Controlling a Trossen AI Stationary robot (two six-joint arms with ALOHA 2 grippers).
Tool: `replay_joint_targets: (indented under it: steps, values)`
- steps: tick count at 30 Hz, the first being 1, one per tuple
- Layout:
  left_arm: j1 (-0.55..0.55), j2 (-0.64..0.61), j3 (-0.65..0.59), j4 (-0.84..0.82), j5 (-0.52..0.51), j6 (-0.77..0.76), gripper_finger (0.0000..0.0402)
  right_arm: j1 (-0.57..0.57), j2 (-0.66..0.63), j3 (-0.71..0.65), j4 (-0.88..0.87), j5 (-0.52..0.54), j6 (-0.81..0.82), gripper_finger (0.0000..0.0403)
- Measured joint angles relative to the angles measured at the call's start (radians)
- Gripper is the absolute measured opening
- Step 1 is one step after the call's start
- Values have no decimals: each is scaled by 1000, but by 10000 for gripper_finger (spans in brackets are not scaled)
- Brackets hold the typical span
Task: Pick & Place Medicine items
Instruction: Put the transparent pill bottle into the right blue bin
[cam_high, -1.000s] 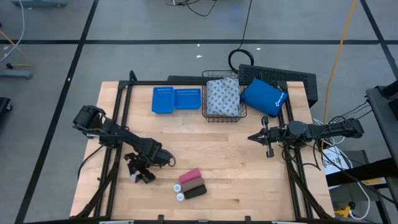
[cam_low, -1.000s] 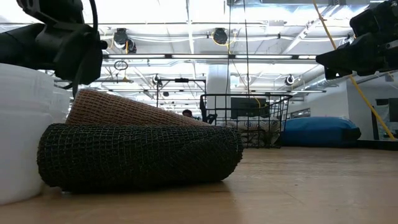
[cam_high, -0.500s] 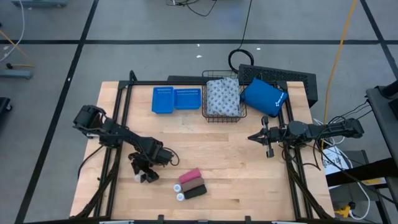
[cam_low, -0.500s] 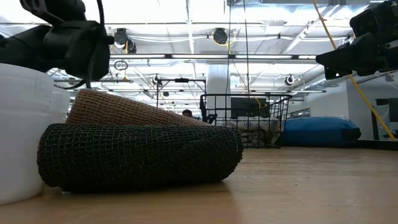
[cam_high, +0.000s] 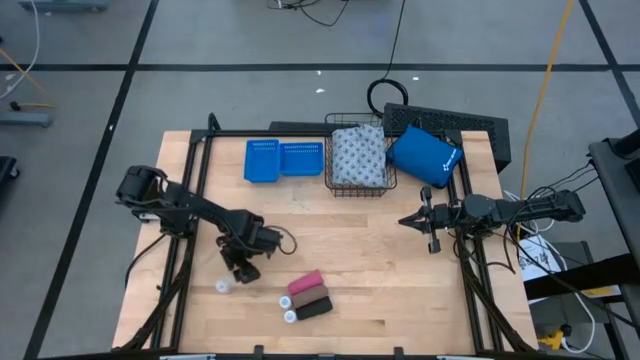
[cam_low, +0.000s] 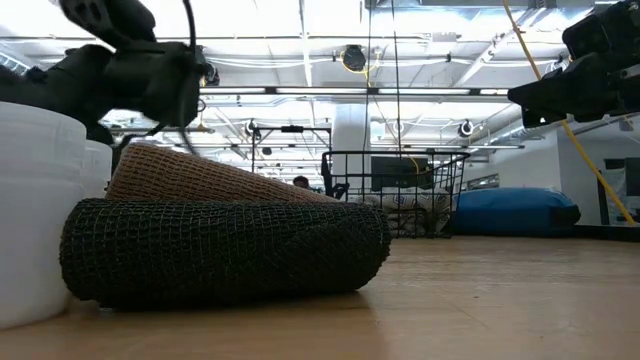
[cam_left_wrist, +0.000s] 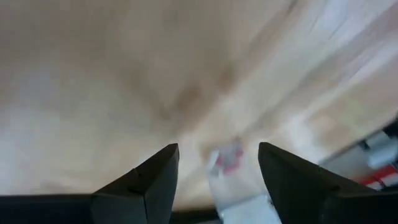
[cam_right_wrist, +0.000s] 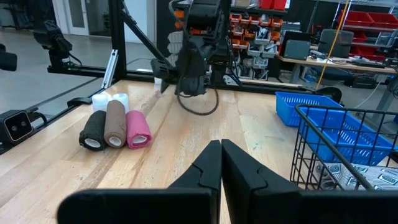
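My left gripper (cam_high: 240, 270) hangs open over the near left of the table, nothing between its fingers (cam_left_wrist: 163, 163). A small white bottle (cam_high: 222, 287) stands alone on the wood just nearer than it. To the right lie a pink roll (cam_high: 305, 284), a tan roll (cam_right_wrist: 115, 123) and a dark roll (cam_high: 315, 307) side by side, with two more white bottles (cam_high: 286, 308) at their ends. The grey-white patterned pack (cam_high: 358, 158) rests in the wire basket (cam_high: 330, 185). My right gripper (cam_high: 404, 221) waits shut, level, at the right.
Two blue perforated trays (cam_high: 283, 160) lie at the back, left of the basket. A bright blue pouch (cam_high: 423, 155) rests against the basket's right side. A black frame (cam_high: 200, 170) borders the table. Bare wood (cam_high: 350, 250) lies between the rolls and my right gripper.
My left gripper has moved from the small white bottle toward the table's right and far edges and has rolled its wrist. The bottle, which was at its fingertips a second ago, stays standing on the wood where it was.
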Motion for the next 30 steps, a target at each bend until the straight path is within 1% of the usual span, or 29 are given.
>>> replay_joint_targets:
  steps: [2, 4, 6, 8, 11, 13, 15, 16, 19, 22, 26, 28, 30]
  values:
    - [15, -28, 22, 3, -70, 11, 228, 0, 0, 0, 0, 0, 0, 0]
    - [24, -64, 52, 3, -160, 28, 228, 0, 0, 0, 0, 0, 0, 0]
    - [21, -111, 89, 3, -286, 49, 228, 0, 0, 0, 0, 0, 0, 0]
    - [5, -181, 130, 7, -435, 52, 227, 0, 0, 0, 0, 0, 0, 0]
    - [-59, -305, 173, 35, -682, 26, 227, 0, 0, 0, 0, 0, 0, 0]
    - [-120, -394, 177, 83, -819, 7, 227, 0, 0, 0, 0, 0, 0, 0]
    - [-188, -478, 172, 128, -912, -27, 227, 0, 0, 0, 0, 0, 0, 0]
    - [-225, -520, 168, 139, -942, -52, 227, 0, 0, 0, 0, 0, 0, 0]
    - [-325, -609, 163, 137, -965, -157, 228, 0, 0, 0, 0, 0, 0, 0]
    - [-397, -639, 161, 142, -968, -243, 227, 0, 0, 0, 0, 0, 0, 0]
    - [-436, -647, 161, 151, -965, -220, 227, 0, 0, 0, 0, 0, 0, 0]
    - [-457, -633, 161, 150, -953, -242, 227, 0, 0, 0, 0, 0, 0, 0]
    - [-481, -608, 161, 120, -882, -242, 227, 0, 0, 0, 0, 0, 0, 0]
